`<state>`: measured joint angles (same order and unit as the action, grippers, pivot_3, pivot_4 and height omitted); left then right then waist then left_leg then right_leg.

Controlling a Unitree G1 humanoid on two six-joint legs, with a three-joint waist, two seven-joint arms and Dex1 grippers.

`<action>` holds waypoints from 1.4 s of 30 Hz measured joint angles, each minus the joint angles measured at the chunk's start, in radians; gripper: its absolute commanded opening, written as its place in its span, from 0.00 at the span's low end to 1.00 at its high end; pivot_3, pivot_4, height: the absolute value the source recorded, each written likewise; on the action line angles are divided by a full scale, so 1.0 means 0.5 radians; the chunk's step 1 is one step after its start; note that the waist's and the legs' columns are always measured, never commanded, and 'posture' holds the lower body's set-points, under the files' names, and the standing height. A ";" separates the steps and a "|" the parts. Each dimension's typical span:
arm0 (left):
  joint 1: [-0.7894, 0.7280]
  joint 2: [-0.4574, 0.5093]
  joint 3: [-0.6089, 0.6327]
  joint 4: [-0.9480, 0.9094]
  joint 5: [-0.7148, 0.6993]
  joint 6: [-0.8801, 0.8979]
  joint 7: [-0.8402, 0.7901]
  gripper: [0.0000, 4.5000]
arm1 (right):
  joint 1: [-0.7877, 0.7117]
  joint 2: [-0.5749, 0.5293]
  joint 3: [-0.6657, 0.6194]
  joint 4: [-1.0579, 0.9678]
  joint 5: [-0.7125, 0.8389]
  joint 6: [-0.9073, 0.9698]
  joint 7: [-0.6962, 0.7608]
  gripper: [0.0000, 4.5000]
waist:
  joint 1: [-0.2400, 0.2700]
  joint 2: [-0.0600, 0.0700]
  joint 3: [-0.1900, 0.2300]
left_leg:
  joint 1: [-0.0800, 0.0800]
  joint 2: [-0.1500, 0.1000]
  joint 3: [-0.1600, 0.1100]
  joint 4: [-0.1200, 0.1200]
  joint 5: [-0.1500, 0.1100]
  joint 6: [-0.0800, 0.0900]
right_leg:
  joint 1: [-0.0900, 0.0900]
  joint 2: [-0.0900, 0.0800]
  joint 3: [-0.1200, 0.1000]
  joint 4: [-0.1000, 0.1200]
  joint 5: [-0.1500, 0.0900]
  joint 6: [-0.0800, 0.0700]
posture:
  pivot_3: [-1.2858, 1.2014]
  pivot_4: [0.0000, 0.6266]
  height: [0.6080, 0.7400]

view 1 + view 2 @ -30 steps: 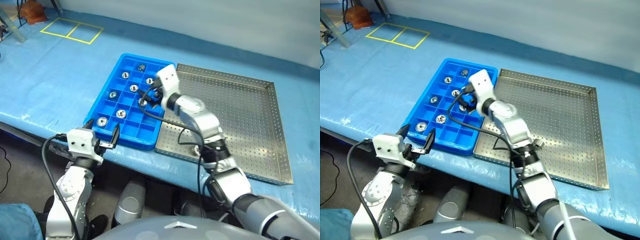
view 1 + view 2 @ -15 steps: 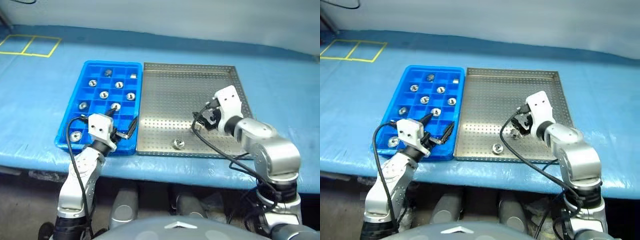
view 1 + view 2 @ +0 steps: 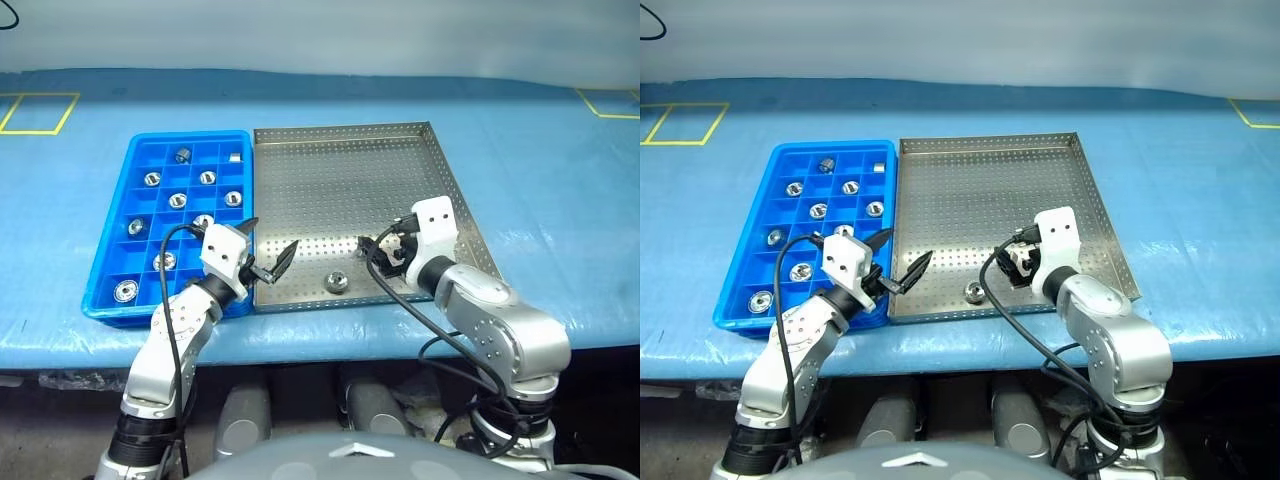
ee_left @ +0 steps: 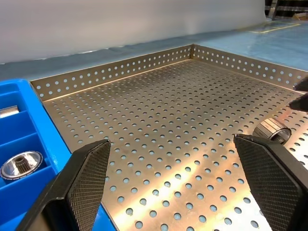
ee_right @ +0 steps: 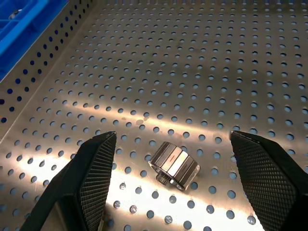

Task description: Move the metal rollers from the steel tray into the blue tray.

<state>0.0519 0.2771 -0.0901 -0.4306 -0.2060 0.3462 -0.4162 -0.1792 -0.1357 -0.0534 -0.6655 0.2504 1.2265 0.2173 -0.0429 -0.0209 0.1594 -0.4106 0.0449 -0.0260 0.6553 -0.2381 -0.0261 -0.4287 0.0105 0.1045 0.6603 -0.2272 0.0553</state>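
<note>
One metal roller [image 3: 336, 282] lay near the steel tray's [image 3: 340, 165] near rim, nothing blocking it, and another lay at the right gripper's fingers. The right gripper [image 5: 173, 159], fingers spread, hung just right of the first; the left gripper [image 3: 268, 255], also spread, hovered at the tray's near-left corner. Other rollers [image 3: 181, 198] sat in the blue tray [image 3: 110, 215], on the blue-covered table [image 3: 540, 170].

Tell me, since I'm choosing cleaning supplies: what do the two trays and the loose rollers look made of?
Steel tray: bare metal, probably steel, with a brushed silver sheen, glare streaks and punched holes.
Blue tray: likely moulded plastic, uniform bright blue with a soft gloss.
Rollers: polished metal, going by their mirror-like bands.
</note>
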 measured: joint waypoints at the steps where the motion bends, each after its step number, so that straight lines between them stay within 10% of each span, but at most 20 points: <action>1: 0.000 0.000 -0.001 0.000 0.000 0.000 0.000 1.00 | 0.002 0.014 0.008 0.033 -0.003 -0.033 -0.010 0.89 | 0.000 0.000 0.000 | 0.000 0.000 0.000 0.000 0.000 0.000 | 0.000 0.000 0.000 0.000 0.000 0.000 | 0.53 0.24 1.00; 14: 0.010 -0.026 -0.005 0.000 -0.005 0.000 0.007 1.00 | 0.109 0.067 0.114 0.507 -0.048 -0.499 -0.078 0.89 | 0.002 0.000 0.000 | 0.000 0.000 0.000 0.000 0.000 0.000 | 0.000 0.000 0.000 0.000 0.000 0.000 | 0.53 0.24 1.00; 22: 0.013 -0.044 0.001 0.000 -0.005 0.000 0.038 1.00 | 0.121 0.095 0.134 0.611 -0.063 -0.631 -0.100 0.41 | 0.010 0.000 0.000 | 0.000 0.000 0.000 0.000 0.000 0.000 | 0.000 0.000 0.001 0.000 0.000 0.000 | 0.54 0.24 1.00; 42: 0.373 -0.098 0.327 -0.278 -0.004 -0.015 0.334 1.00 | -0.617 0.256 0.591 0.858 -0.063 -0.745 0.063 0.41 | 0.128 0.000 0.000 | -0.001 0.000 -0.004 -0.007 0.000 0.000 | -0.002 0.000 -0.002 -0.001 0.005 0.008 | 0.65 0.24 1.00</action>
<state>0.2383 0.2283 0.0735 -0.5697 -0.2080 0.3386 -0.2493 -0.4879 -0.0076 0.2422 -0.2363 0.2191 0.8542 0.2489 0.0213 -0.0210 0.1596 -0.4109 0.0448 -0.0278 0.6516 -0.2382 -0.0260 -0.4297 0.0106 0.1036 0.6596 -0.2245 0.0592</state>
